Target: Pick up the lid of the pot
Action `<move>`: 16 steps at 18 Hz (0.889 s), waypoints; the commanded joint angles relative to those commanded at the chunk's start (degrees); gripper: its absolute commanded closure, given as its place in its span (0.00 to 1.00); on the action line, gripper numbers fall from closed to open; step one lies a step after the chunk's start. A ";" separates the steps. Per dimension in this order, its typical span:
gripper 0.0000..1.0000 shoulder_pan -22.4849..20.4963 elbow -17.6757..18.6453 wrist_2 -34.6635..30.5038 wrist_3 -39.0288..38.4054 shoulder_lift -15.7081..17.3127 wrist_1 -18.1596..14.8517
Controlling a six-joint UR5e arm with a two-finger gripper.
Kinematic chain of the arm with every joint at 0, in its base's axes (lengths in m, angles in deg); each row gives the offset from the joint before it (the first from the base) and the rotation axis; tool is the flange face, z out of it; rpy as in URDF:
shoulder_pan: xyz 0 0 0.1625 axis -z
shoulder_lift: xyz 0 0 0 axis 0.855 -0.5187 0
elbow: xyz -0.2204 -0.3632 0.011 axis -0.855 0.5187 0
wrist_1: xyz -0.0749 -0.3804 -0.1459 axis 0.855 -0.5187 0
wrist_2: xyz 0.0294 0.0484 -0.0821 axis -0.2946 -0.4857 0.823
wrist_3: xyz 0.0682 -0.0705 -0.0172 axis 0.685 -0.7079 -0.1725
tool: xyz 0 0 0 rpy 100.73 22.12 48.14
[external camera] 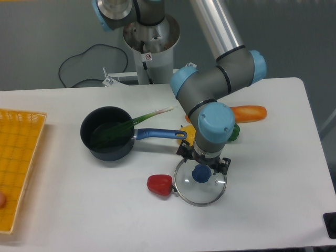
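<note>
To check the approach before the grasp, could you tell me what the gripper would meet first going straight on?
Probably the pot lid's blue knob, between the open fingers of the gripper; one view leaves the height uncertain.

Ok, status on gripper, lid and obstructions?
Gripper open, over glass pot lid. Lid flat, ungripped. Red toy vegetable beside rim; blue knob unobstructed.

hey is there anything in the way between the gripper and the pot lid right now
Nothing visible stands between the gripper and the blue knob of the pot lid. The open jaws appear poised above it. The red toy vegetable sits off to one side.
</note>
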State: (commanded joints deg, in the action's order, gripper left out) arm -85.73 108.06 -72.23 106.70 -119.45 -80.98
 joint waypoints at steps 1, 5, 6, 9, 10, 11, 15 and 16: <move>0.00 -0.26 -0.09 0.00 -0.35 -0.27 0.44; 0.00 -0.70 -0.18 0.09 -1.15 -1.41 2.46; 0.00 -0.70 -0.18 0.09 -1.14 -1.67 2.72; 0.00 -0.70 -0.18 0.18 -1.14 -2.11 3.25; 0.00 -0.70 -0.18 0.18 -1.14 -2.29 3.51; 0.00 -0.70 -0.18 0.18 -1.23 -2.46 3.60; 0.00 -0.62 0.00 0.26 -1.41 -2.64 3.60; 0.00 -0.53 0.00 0.26 -1.50 -2.55 3.52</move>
State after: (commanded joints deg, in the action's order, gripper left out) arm -86.26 108.06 -71.97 105.20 -122.00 -77.46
